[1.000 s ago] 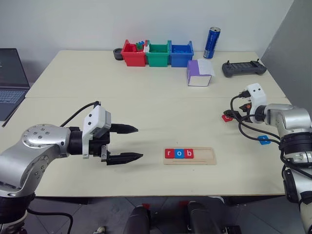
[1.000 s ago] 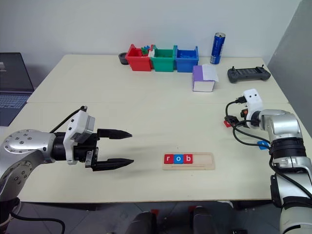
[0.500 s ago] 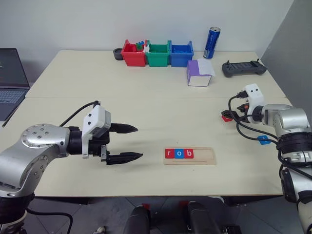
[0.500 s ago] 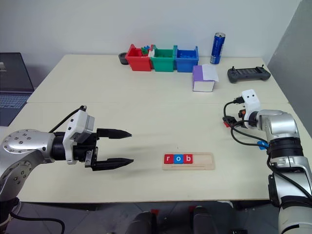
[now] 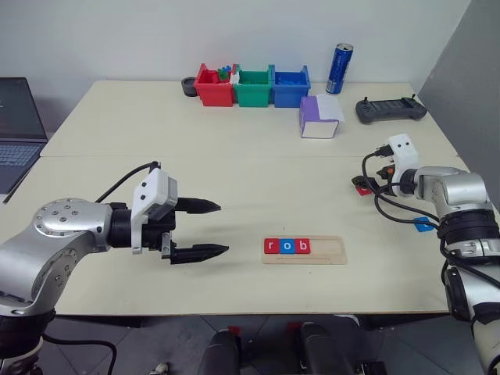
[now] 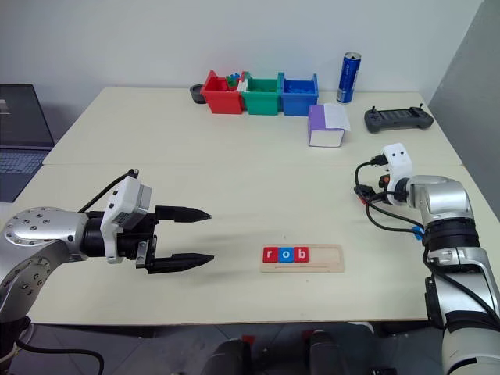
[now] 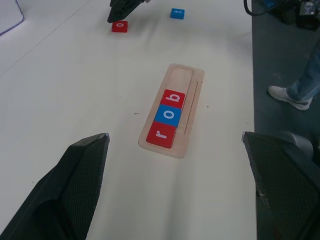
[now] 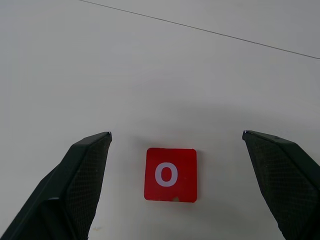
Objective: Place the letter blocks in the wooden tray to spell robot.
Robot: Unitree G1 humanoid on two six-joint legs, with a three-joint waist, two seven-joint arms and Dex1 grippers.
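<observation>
Three tiles [image 7: 167, 113] already spell "rob" at the tray's [image 5: 332, 251] nine-o'clock end; the right tool [image 8: 170, 145], jaws apart, hovers over the red "o" tile [image 8: 170, 174] at the counter's three o'clock, needing to descend and close.

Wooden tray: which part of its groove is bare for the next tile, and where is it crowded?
The wooden tray is free on its right half, past the red b tile; r, o, b fill the left. Bare table lies between the tray and the purple-and-white box. The far edge is crowded: bins, can, controller.
</observation>
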